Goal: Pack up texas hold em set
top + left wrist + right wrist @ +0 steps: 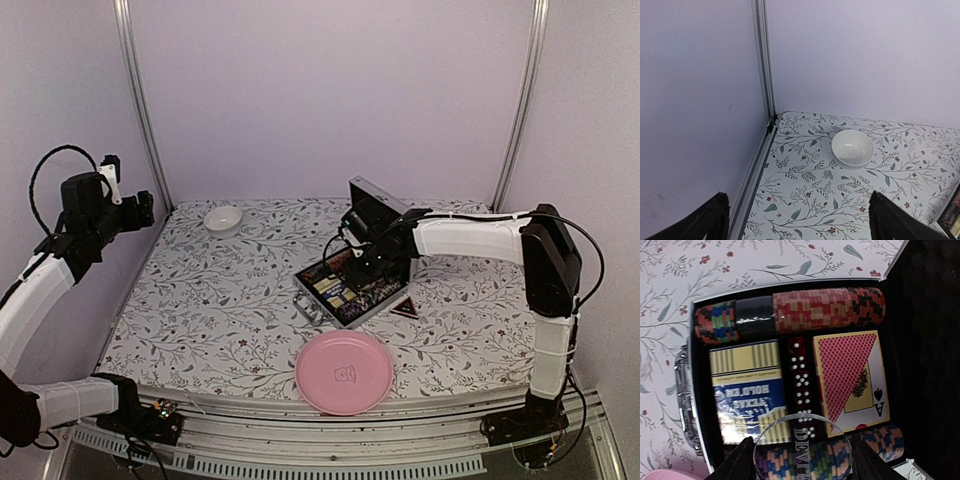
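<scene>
My left gripper (pixel 798 215) hangs agape and empty, far left. Centre-right, the silver metal hinged case (pixel 372 203) lies open: two chip rows (pixel 825 307), two card decks (pixel 850 380), about five red dice (pixel 800 385). My right gripper (pixel 802 460) pinches one clear round dealer button (pixel 800 437) by its edges. I judge it light, stiff and slick.

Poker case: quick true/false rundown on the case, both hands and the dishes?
1. The case is shut. False: its lid stands open.
2. The right hand holds a clear round button over the case. True.
3. The left hand grips the white bowl. False: it is open and empty, apart from the bowl.
4. The red dice lie between the boxed deck and the red-backed deck. True.
5. The pink plate is inside the case. False: it sits on the table.
</scene>
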`<state>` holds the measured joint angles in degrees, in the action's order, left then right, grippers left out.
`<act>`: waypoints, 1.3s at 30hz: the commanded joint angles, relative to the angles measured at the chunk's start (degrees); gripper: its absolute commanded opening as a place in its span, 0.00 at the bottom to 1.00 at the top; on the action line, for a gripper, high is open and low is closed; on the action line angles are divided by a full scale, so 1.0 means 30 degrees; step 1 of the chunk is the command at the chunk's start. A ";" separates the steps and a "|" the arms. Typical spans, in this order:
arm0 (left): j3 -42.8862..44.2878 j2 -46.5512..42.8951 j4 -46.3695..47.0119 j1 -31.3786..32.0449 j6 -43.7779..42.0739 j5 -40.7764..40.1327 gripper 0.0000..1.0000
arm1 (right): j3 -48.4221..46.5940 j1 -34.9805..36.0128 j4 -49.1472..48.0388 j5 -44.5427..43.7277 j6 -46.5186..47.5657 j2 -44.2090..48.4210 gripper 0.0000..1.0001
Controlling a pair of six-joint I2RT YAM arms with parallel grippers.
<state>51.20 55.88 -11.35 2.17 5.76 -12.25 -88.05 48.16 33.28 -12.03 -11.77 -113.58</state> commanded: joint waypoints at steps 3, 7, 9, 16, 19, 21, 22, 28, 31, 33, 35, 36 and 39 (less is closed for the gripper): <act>-0.0047 -0.0263 0.0328 -0.0168 -0.0088 0.0189 0.97 | -0.2031 -0.1669 0.0160 0.0192 0.2225 -0.1689 0.50; -0.0052 -0.0234 0.0333 -0.0185 -0.0074 0.0229 0.97 | -0.2731 -0.2325 0.0036 0.0952 0.2824 -0.2558 0.50; -0.0031 -0.0169 0.0332 -0.0169 -0.0073 0.0271 0.97 | -0.2975 -0.2503 0.0039 0.1397 0.2966 -0.2814 0.50; -0.0045 -0.0103 0.0329 -0.0168 -0.0074 0.0222 0.97 | -0.3085 -0.2634 0.0064 0.2390 0.3179 -0.3078 0.50; -0.0045 -0.0035 0.0350 -0.0185 -0.0072 0.0237 0.97 | -0.3081 -0.2686 0.0057 0.2454 0.3249 -0.3195 0.50; -0.0045 -0.0020 0.0329 -0.0174 -0.0074 0.0246 0.97 | -0.3125 -0.2737 0.0067 0.2519 0.3221 -0.3256 0.50; -0.0045 0.0004 0.0328 -0.0169 -0.0074 0.0238 0.97 | -0.3160 -0.2762 0.0069 0.2543 0.3198 -0.3296 0.50; -0.0045 -0.0003 0.0330 -0.0169 -0.0074 0.0242 0.97 | -0.3392 -0.2975 0.0077 0.2508 0.3176 -0.3641 0.50; -0.0045 -0.0015 0.0330 -0.0169 -0.0073 0.0237 0.97 | -0.3458 -0.3056 0.0084 0.2517 0.3124 -0.3804 0.50; -0.0045 -0.0020 0.0345 -0.0168 -0.0073 0.0217 0.97 | -0.3488 -0.3110 0.0123 0.2544 0.3110 -0.3900 0.50; -0.0045 -0.0022 0.0342 -0.0168 -0.0070 0.0213 0.97 | -0.3492 -0.3156 0.0128 0.2560 0.3076 -0.4025 0.50; -0.0045 0.0000 0.0326 -0.0168 -0.0074 0.0216 0.97 | -0.3492 -0.3162 0.0114 0.2533 0.3074 -0.4077 0.50; -0.0045 0.0007 0.0311 -0.0169 -0.0074 0.0216 0.97 | -0.3575 -0.3186 0.0156 0.2458 0.3101 -0.4276 0.50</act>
<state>51.20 55.86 -11.35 2.17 5.76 -12.05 -96.82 39.07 33.91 -5.17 -2.57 -124.70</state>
